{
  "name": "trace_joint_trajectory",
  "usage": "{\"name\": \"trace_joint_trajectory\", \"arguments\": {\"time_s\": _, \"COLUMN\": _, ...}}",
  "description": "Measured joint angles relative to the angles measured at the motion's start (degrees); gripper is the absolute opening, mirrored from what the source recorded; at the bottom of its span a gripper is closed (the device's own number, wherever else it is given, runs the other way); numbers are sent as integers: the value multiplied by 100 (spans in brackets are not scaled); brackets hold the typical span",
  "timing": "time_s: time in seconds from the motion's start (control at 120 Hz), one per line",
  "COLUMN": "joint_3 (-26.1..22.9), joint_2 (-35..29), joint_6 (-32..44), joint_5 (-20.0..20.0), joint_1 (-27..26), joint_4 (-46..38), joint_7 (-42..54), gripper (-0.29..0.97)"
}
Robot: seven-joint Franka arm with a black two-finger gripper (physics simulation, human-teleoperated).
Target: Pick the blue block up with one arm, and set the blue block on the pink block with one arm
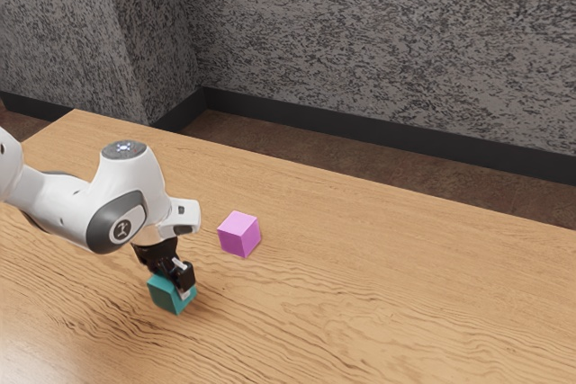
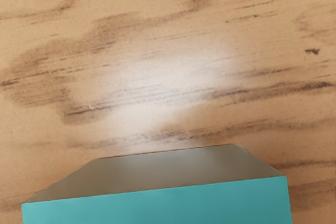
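Speckled grey stone walls (image 1: 360, 33) with a dark skirting board (image 1: 378, 128) close the room behind; a brown floor (image 1: 432, 168) runs along their foot; the wood-grain worktop (image 1: 405, 294) carries two blocks. The white arm (image 1: 81, 209) reaches in from the exterior view's left, bent low over the worktop. Its black end effector (image 1: 173, 278) points down, set narrow and closed on the blue block (image 1: 166, 297), gripping it at the top. That block sits low at the worktop's near part; whether it is lifted I cannot tell. The pink block (image 1: 239, 234) rests near it, apart, toward the exterior view's right.
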Motion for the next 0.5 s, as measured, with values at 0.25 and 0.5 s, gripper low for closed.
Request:
{"name": "trace_joint_trajectory", "arguments": {"time_s": 0.25, "joint_3": 28, "joint_2": -69, "joint_6": -8, "joint_5": 20, "joint_1": -43, "joint_4": 22, "joint_7": -26, "gripper": 40}}
{"name": "trace_joint_trajectory", "arguments": {"time_s": 0.5, "joint_3": -66, "joint_2": -142, "joint_6": -40, "joint_5": 25, "joint_1": 38, "joint_4": 93, "joint_7": -64, "gripper": 38}}
